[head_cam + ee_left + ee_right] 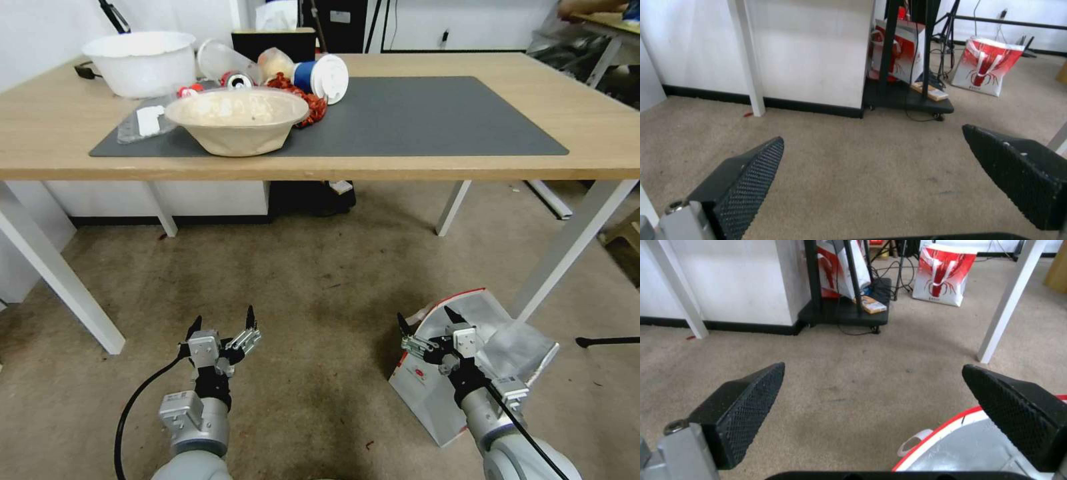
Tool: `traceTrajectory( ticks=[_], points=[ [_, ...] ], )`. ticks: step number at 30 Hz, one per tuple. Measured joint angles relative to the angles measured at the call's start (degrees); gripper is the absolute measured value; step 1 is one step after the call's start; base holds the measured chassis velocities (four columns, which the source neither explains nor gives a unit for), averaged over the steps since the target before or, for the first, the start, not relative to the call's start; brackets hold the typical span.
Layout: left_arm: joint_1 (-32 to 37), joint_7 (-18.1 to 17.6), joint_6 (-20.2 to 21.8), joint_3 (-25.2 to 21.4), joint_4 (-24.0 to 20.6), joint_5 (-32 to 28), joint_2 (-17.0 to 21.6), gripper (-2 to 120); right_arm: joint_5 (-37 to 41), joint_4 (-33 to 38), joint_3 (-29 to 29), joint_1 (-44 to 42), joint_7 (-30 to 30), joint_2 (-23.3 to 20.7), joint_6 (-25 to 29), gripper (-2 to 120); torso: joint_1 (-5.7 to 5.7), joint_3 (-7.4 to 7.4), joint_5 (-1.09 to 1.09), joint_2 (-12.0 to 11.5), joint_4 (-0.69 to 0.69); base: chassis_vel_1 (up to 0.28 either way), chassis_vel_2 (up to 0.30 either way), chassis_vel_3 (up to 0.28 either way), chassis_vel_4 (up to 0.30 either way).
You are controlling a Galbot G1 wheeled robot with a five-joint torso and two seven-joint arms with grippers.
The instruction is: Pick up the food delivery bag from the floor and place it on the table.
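On the floor (pixel 320 280) at five o'clock lies the bag (pixel 427 393), directly under our right pincer (pixel 427 325), spread wide and empty. Our left pincer (pixel 222 325), equally agape, hangs well apart at seven; the desk (pixel 600 127) stands ahead at twelve.

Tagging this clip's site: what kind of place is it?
Probably an office or lab set up for tests: carpeted floor, long wood table with takeaway litter, stands and cables behind, food delivery bag on the carpet.

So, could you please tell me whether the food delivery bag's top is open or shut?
Open: the food delivery bag gapes on the floor, its silver lining exposed.
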Motion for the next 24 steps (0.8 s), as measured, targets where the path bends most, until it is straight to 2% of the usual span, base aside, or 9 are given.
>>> traceTrajectory(
  ticks=[24],
  points=[
    [-0.2,-0.2,-0.9,-0.2,0.7,0.0,0.2,100,-0.2,-0.1,-0.1,0.0,-0.3,0.3,0.0,100,-0.68,-4.59,0.00,-5.3,0.00,0.000,0.000,0.000,0.000]
  ],
)
